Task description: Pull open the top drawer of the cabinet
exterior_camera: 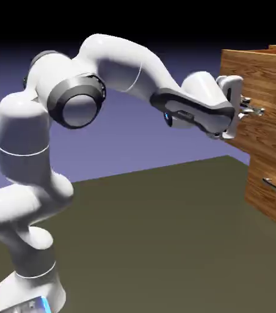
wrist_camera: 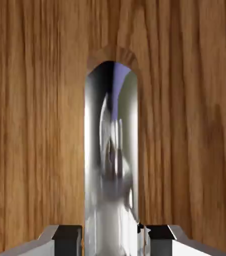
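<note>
The end effector (exterior_camera: 251, 110) is shown closed narrowly on the silver handle (wrist_camera: 111, 200) of the top drawer (exterior_camera: 265, 101), one fingertip placed on each side of the bar. In the hand view, the handle is seen large and upright between the two grey fingertips (wrist_camera: 68, 240), which are set at the picture's bottom edge. Its rounded end is turned toward the top of that picture, and a streaked reflection is carried on its polished metal. Behind it, the view is filled by the brown wood grain of the drawer's front.

In the exterior view, the cabinet (exterior_camera: 256, 160) is pictured at the right edge, partly cut off by the frame. The top drawer is seen standing out from the cabinet, its front set farther toward the exterior view's left than the lower drawer (exterior_camera: 273, 205) beneath it. A silver bar handle is also borne by that lower drawer, and it is left untouched.

The white arm (exterior_camera: 119, 61) is raised from the exterior view's lower left, bent high above the dark olive surface (exterior_camera: 146, 244), and extended to the upper part of the cabinet. A blue-violet backdrop (exterior_camera: 165, 147), darkened to black at the top, is seen behind the scene.
</note>
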`<state>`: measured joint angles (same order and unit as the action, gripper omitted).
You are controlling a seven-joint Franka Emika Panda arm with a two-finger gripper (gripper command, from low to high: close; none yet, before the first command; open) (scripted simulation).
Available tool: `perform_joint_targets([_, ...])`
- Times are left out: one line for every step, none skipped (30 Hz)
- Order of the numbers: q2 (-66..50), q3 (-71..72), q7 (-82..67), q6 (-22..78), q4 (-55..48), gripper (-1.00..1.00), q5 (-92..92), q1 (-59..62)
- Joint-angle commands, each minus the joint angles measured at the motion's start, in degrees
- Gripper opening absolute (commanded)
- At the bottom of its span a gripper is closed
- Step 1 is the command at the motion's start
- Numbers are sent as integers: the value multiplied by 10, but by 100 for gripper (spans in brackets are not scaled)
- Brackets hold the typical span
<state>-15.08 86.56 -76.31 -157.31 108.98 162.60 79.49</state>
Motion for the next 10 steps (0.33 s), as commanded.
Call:
perform_joint_targets([3, 20, 4, 0, 7, -100, 1, 21])
perform_joint_targets([4, 40, 5, 1, 13, -100, 1, 42])
perform_joint_targets([4, 60, 5, 2, 19, -100, 1, 63])
perform_joint_targets([1, 81, 2, 4, 26, -100, 0, 83])
perform_joint_targets([-3, 102, -3, 7, 34, -100, -2, 103])
perform_joint_targets([-8, 123, -10, 9, 41, -100, -5, 123])
perform_joint_targets([-14, 143, -17, 12, 50, -100, -8, 143])
perform_joint_targets([-18, 154, -21, 14, 54, -100, -9, 153])
perform_joint_targets([-18, 154, -21, 14, 54, 100, -9, 153])
perform_joint_targets([-18, 154, -21, 14, 54, 100, -9, 153])
